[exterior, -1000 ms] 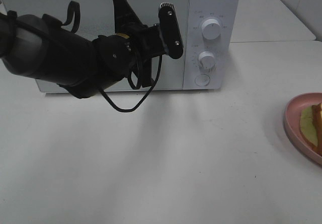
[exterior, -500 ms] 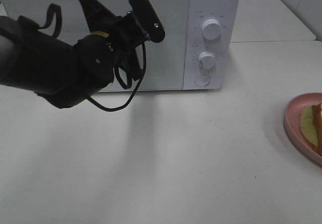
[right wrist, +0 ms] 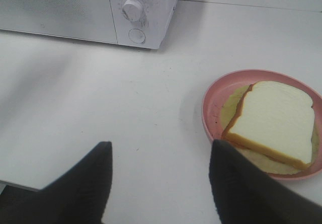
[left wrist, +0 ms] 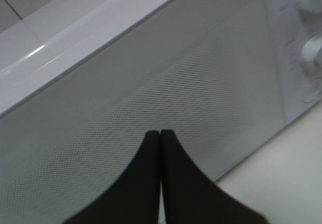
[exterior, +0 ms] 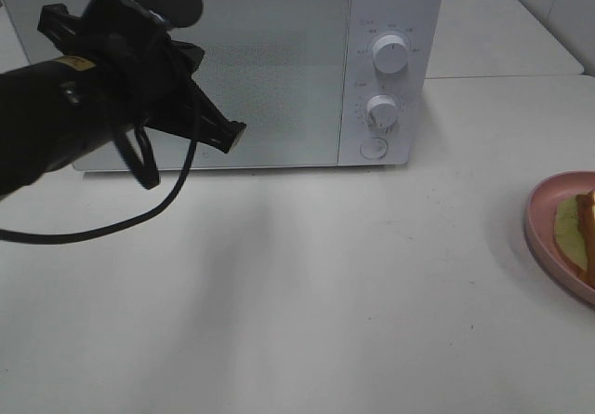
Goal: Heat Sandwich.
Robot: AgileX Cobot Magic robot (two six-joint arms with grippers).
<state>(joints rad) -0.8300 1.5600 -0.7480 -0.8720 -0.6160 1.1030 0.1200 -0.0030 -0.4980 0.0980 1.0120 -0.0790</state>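
The sandwich [right wrist: 274,123], white bread with a tan crust over pale yellow-green filling, lies on a round pink plate [right wrist: 211,108]. In the high view only its edge [exterior: 586,217] and the plate's rim [exterior: 544,233] show at the far right. The white microwave [exterior: 390,5] stands at the back with its door [exterior: 279,79] closed. My left gripper [exterior: 231,137] is shut and empty, close in front of the door's left half; the left wrist view shows its fingertips [left wrist: 160,133] together against the mesh door [left wrist: 176,83]. My right gripper [right wrist: 161,144] is open and empty, above the table and short of the plate.
The microwave's control panel has two knobs [exterior: 390,53] [exterior: 381,110] and a round button [exterior: 373,148] on its right side. A black cable [exterior: 139,219] hangs from the left arm over the white table [exterior: 325,293].
My left arm has swung left across the microwave door, from near the control panel to the door's left half, and turned. The door, plate and sandwich have not moved.
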